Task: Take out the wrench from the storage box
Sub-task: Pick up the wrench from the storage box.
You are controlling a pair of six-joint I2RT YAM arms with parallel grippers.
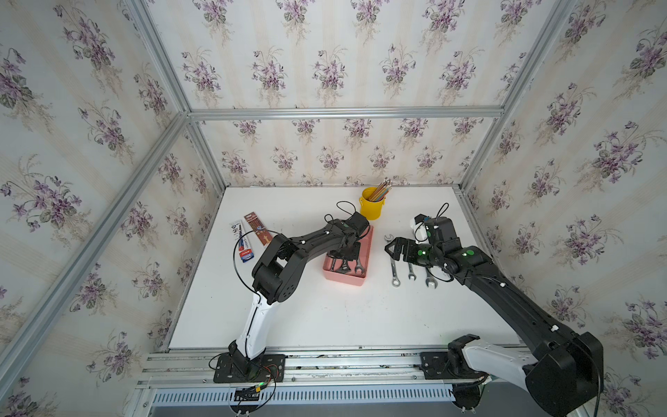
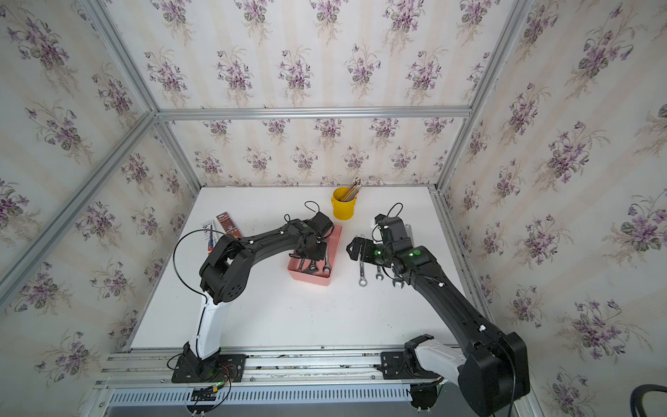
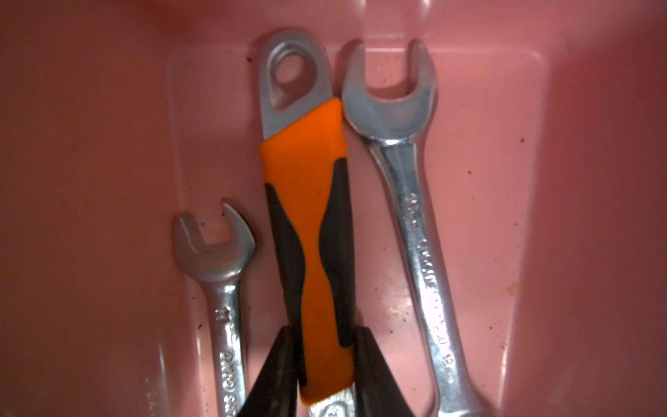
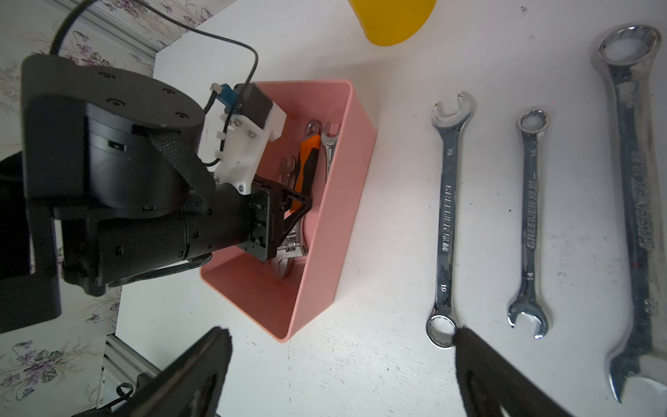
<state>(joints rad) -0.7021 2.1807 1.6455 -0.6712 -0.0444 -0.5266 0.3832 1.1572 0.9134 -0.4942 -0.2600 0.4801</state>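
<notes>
Three wrenches lie side by side in the storage box (image 3: 90, 180), and the middle one, the orange-handled wrench (image 3: 306, 202), is the one in hand. The left fingers (image 3: 285, 346) are down inside the box and nearly closed. One finger presses each side of the rubber grip near its jaw end, so they pinch across its width. From this close I would say both pads are touching the handle, but how firmly they bite I cannot tell.

The wrench's long axis runs straight ahead of those fingers, along the length of the box. Its hanging-hole end is farthest from the fingertips and its adjustable head shows in the box on the near side of the gripper. A small open-end wrench (image 3: 213, 249) lies just beside one finger. A larger combination wrench (image 3: 415, 202) lies just beside the other, and its open head seems to touch the orange grip far ahead of the fingertips.

The right fingers (image 4: 202, 361) are spread wide and hold nothing. They hover over the desk (image 1: 325, 317) beside the box, above three wrenches laid out in a row (image 4: 447, 216). The left arm is therefore the nearer one by far.

With the grip near one end, a straight upward lift will probably let the far end droop and brush the neighbouring wrenches.
</notes>
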